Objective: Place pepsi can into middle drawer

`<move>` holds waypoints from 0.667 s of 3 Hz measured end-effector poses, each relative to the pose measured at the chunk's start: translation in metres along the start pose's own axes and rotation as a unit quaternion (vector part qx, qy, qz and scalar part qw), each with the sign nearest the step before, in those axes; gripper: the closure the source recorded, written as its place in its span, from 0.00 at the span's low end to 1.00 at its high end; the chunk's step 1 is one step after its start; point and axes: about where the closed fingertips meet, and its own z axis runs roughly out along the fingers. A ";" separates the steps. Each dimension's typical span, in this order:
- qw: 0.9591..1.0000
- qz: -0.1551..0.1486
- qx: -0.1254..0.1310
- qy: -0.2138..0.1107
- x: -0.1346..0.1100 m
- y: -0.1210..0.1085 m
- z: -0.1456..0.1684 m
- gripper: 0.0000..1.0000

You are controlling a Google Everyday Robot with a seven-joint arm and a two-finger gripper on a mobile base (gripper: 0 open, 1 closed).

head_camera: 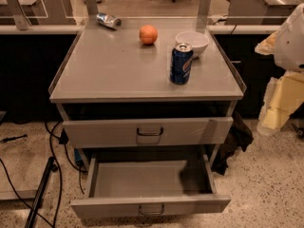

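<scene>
The can (181, 63) stands upright on the surface (109, 65), just before the bowl (192, 42), free to grasp. Below the can the lower drawer (142, 179) sits pulled out, ready to receive it. The pincer (279, 106) hangs right of the can, off the surface; it is spread open

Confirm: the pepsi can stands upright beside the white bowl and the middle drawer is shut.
Yes, shut: the camera view shows the middle drawer closed. The pepsi can does stand upright beside the white bowl; the gripper hangs at the right edge.
</scene>
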 end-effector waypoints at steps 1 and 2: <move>1.000 -0.001 0.005 -0.002 -0.003 -0.005 0.000 0.00; 1.000 0.001 0.014 -0.011 -0.014 -0.027 0.010 0.00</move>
